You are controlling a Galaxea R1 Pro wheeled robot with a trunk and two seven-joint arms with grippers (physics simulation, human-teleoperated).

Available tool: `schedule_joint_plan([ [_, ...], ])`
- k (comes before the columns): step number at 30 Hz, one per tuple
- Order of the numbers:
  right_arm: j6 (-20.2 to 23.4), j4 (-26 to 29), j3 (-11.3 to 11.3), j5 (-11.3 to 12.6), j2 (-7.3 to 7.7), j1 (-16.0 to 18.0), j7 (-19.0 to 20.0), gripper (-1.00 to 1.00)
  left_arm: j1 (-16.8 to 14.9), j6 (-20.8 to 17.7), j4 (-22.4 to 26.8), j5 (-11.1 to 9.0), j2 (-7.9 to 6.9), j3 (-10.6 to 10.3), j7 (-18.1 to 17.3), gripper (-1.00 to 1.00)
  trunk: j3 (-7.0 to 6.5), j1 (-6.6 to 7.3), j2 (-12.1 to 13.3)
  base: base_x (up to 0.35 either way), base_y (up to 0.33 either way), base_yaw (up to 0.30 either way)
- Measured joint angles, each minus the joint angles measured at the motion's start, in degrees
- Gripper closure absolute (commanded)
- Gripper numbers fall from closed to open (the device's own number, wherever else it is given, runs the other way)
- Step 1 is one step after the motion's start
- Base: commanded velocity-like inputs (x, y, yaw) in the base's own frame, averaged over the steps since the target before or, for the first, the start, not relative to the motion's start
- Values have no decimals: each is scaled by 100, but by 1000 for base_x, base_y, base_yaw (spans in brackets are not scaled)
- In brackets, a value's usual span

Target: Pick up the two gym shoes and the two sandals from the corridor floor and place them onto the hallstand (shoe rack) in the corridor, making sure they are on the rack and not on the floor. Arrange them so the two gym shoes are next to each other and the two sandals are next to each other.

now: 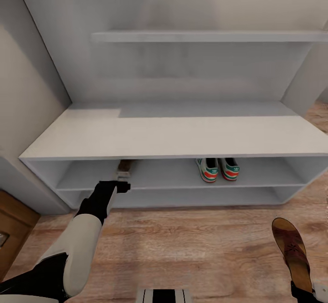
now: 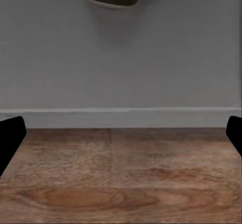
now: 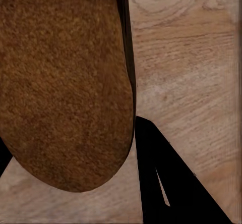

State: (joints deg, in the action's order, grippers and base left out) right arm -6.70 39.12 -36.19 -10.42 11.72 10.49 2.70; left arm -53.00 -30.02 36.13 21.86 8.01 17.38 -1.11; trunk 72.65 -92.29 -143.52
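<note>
Sneakers point(image 1: 218, 169) paired on hallstand point(image 1: 182, 134) upper low shelf | left end effector point(image 1: 122, 175) apart, first sandal point(image 1: 126, 165) shelved | right end effector point(image 3: 75, 153) clamps second sandal point(image 1: 294, 253) above floor point(image 1: 191, 244) | next: carry it beside first

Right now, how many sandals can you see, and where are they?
2. One sandal sits on the upper low shelf of the hallstand, partly hidden under the bench top, just beyond the left gripper. The other sandal is at the right gripper, over the corridor floor.
</note>
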Motion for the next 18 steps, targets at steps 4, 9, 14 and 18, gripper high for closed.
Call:
schedule_joint_plan([
  [4,0,-2,0,0,0,0,0,100,2,4,2,0,0,0,0,-100,0,0,0,-337,0,0],
  [9,1,-6,0,0,0,0,0,100,8,21,8,-1,-6,0,-6,-100,0,0,0,-338,0,0],
  [14,0,-14,5,-1,0,0,0,100,39,54,10,-9,-18,-3,-52,-100,0,0,0,-338,0,0],
  [18,-1,-16,8,-1,0,0,0,100,258,158,21,-19,-30,-3,-66,-100,0,0,0,-324,0,0],
])
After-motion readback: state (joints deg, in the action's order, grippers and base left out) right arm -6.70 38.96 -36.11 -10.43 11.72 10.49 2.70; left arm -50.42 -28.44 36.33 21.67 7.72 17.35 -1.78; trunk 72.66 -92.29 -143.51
